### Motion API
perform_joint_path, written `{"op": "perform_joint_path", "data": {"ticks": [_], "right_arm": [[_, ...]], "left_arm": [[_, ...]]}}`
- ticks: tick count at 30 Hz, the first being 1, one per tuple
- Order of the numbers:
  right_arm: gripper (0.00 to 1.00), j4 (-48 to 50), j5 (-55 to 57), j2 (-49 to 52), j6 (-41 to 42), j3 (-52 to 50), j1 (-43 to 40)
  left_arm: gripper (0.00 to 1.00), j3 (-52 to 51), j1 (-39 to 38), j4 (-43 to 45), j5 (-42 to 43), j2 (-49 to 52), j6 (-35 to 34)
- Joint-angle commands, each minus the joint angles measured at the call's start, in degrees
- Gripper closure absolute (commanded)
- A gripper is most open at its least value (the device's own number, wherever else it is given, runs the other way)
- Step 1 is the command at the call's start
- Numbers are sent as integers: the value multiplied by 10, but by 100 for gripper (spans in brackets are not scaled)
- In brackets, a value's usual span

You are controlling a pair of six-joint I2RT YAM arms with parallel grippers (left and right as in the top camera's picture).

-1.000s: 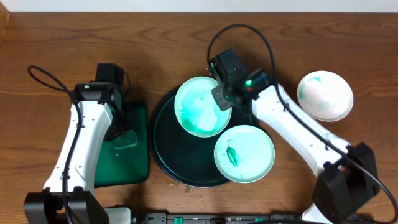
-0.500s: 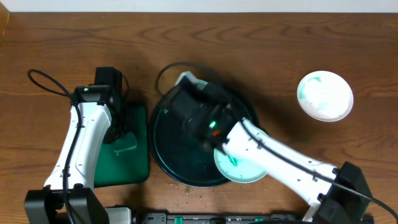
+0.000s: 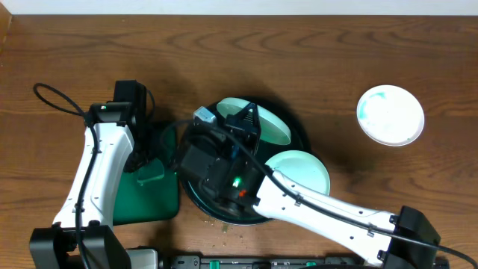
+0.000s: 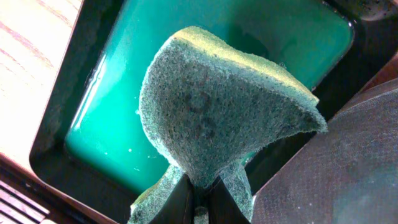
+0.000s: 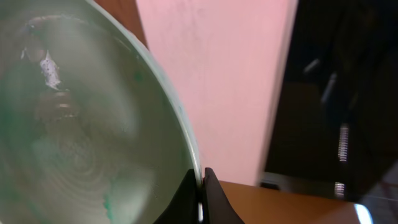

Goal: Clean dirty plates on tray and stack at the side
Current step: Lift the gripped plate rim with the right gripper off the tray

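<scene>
While aloft, plate (image 3: 270,127) in right tool (image 5: 200,190)

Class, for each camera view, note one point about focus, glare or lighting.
Overhead: table evenly lit, sharp. Left wrist: sponge crisp, faint sheen in the green tray. Right wrist: plate close and soft; background dark at right.

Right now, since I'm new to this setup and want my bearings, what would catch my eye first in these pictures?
The right gripper pinches the rim of a dirty plate, tilted up on edge above the round tray mid-table. The left gripper clamps a green sponge over the rectangular tray of teal liquid on the left. A second plate, green-smeared, sits alone on the wood at far right.
</scene>
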Motion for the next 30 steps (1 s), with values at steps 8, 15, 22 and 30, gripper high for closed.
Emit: {"op": "perform_joint_path", "data": {"ticks": [8, 15, 22, 30], "right_arm": [[99, -4, -11, -15, 10, 9, 0], [99, -7, -59, -12, 82, 9, -14], [99, -78, -50, -9, 159, 9, -58], [99, -98, -137, -10, 198, 16, -42]], "left_arm": [[92, -3, 3, -2, -14, 3, 3], [93, -3, 3, -5, -13, 3, 10], [93, -3, 3, -7, -12, 3, 12], [93, -3, 3, -5, -10, 3, 12]]}}
